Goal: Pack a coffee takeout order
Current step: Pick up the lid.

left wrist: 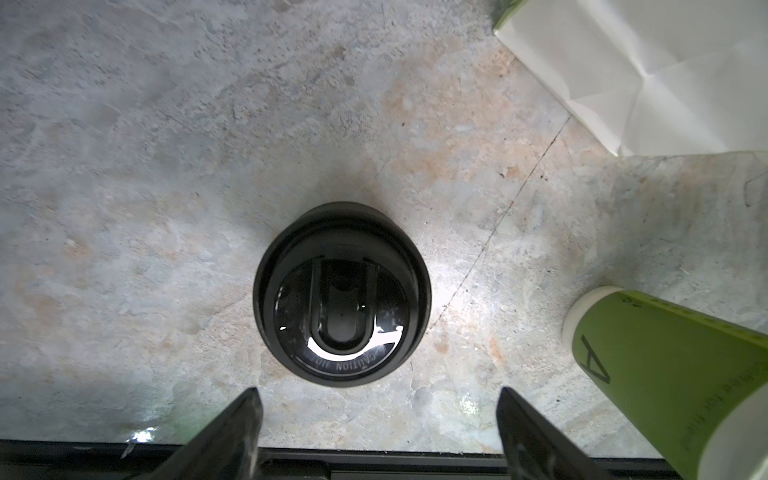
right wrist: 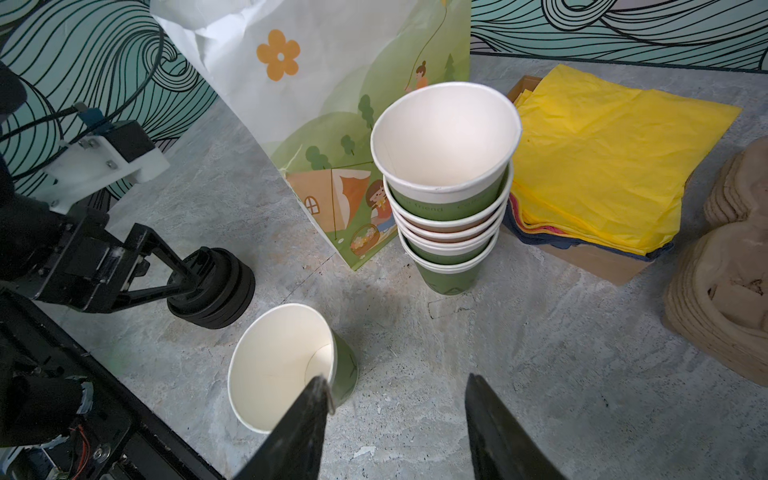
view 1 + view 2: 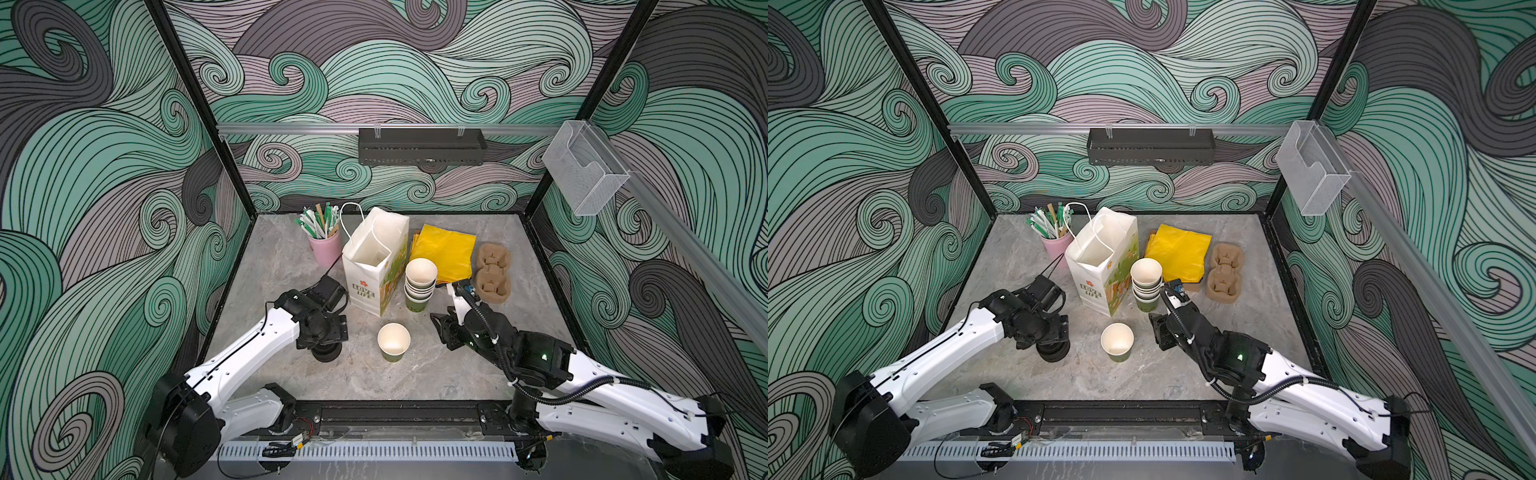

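Green paper cup (image 3: 393, 341): stands upright and lidless on the tabletop, in front of the white paper bag (image 3: 374, 266) on the robot's side, clear of it. The mouth faces up, so a lid can be pressed on from above.

Stack of black lids (image 1: 341, 293): sits in front of the bag and to its left, apart from the cup. The left gripper (image 1: 378, 392) hangs directly over this stack, jaws spread wider than the top lid and flanking it; no lid is clamped. This stance is probably the approach for taking one lid.

Right gripper (image 2: 397, 380): hovers just beside the cup on the side away from the lids, jaws partly apart and empty. It is likely placed there to steady the cup during capping.

Stack of lidless cups (image 3: 420, 282): stands just beside the bag's right face.

Yellow sheet (image 3: 444, 251): tops a pile further right of the bag.

Pulp carrier (image 3: 492, 270): lies beyond that pile, farthest right of the bag.

Neither the sheet nor the carrier is packed yet. The bag stands open.
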Motion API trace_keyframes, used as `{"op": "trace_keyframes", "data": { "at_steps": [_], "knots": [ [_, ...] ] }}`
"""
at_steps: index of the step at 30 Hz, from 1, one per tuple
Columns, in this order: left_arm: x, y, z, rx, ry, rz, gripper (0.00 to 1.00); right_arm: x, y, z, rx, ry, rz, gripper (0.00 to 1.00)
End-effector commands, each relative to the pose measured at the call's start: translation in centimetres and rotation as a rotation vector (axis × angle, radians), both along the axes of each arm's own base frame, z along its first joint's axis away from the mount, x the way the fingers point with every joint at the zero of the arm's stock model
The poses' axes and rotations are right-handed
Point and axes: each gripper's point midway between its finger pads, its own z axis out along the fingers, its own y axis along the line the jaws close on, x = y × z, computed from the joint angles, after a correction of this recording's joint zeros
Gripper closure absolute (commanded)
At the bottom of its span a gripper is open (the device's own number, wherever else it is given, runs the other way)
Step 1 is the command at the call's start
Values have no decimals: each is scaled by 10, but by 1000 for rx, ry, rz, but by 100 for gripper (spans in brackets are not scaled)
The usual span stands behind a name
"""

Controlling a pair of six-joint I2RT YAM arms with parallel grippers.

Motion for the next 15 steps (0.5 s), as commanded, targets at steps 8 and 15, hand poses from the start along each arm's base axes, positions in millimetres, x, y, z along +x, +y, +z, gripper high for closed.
{"op": "trace_keyframes", "data": {
  "at_steps": [8,15],
  "knots": [
    [9,12,-1,86,-3,-69,8,2,-7,-9,-10,17,-36,45],
    [7,12,-19,12,27,-24,8,1,-9,-13,-7,29,-44,45]
  ]
}}
